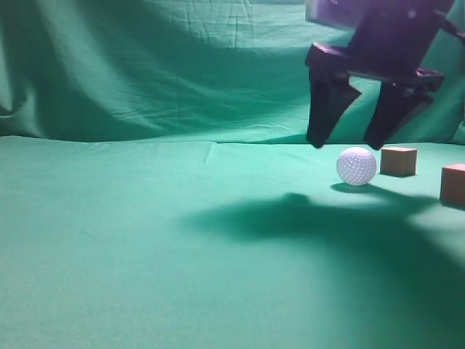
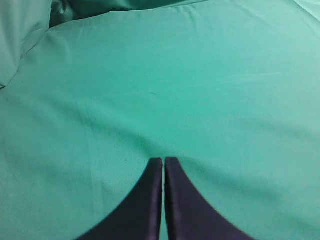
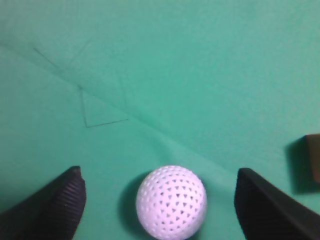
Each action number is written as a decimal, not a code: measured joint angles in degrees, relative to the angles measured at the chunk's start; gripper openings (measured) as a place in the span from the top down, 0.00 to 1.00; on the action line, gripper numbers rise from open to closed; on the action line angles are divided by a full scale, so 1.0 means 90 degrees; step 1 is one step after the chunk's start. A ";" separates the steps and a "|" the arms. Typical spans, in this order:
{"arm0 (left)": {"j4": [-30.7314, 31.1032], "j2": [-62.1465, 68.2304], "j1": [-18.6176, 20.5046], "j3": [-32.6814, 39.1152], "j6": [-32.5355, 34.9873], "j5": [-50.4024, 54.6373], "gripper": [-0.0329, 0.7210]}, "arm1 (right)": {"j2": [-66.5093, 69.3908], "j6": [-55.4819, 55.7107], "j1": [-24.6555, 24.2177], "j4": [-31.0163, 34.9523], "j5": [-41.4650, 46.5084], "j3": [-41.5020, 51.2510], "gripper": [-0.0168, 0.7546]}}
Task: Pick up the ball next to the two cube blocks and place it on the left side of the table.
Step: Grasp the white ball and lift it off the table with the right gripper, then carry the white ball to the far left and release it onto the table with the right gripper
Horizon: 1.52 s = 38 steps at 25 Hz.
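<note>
The white dimpled ball (image 1: 357, 166) rests on the green table (image 1: 145, 240) at the right. Two reddish-brown cubes stand to its right: one (image 1: 399, 161) close beside it, the other (image 1: 453, 184) at the frame's right edge. My right gripper (image 1: 345, 142) hangs open just above and behind the ball, not touching it. In the right wrist view the ball (image 3: 171, 201) lies between the spread fingers, the gripper (image 3: 159, 175) clear of it, and one cube (image 3: 313, 158) shows at the right edge. My left gripper (image 2: 163, 161) is shut and empty over bare cloth.
A green cloth backdrop (image 1: 145, 65) rises behind the table. The arm's shadow (image 1: 290, 218) falls on the cloth in front of the ball. The cloth has creases (image 3: 100, 115) beyond the ball in the right wrist view.
</note>
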 joint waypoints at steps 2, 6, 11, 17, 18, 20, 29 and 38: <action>0.0000 0.0000 0.0000 0.0000 0.0000 0.0000 0.96 | 0.0127 0.0000 0.0000 -0.0148 -0.0053 0.0000 0.30; 0.0000 0.0000 0.0000 0.0000 0.0000 0.0000 0.96 | 0.0259 0.0000 0.0000 -0.0249 -0.0063 0.0000 0.45; 0.0000 0.0000 0.0000 0.0000 0.0000 0.0000 0.96 | 0.0329 0.0000 0.0000 -0.0288 -0.0091 -0.0040 0.54; 0.0000 0.0000 0.0000 0.0000 0.0000 0.0000 0.96 | 0.0358 -0.0014 0.0080 -0.0143 0.0403 -0.0630 0.54; 0.0000 0.0000 0.0000 0.0000 0.0000 0.0000 0.96 | 0.0358 -0.0074 0.0182 0.0021 0.0599 -0.0919 0.54; 0.0000 0.0000 0.0000 0.0000 0.0000 0.0000 0.96 | 0.0372 -0.0410 0.0505 0.0411 0.0974 -0.1527 0.54; 0.0000 0.0000 0.0000 0.0000 0.0000 0.0000 0.96 | 0.2101 -0.0742 0.2492 0.0754 0.1315 -0.4785 0.54; 0.0000 0.0000 0.0000 0.0000 0.0000 0.0000 0.96 | 0.3634 -0.0742 0.3110 0.0903 0.0730 -0.5950 0.54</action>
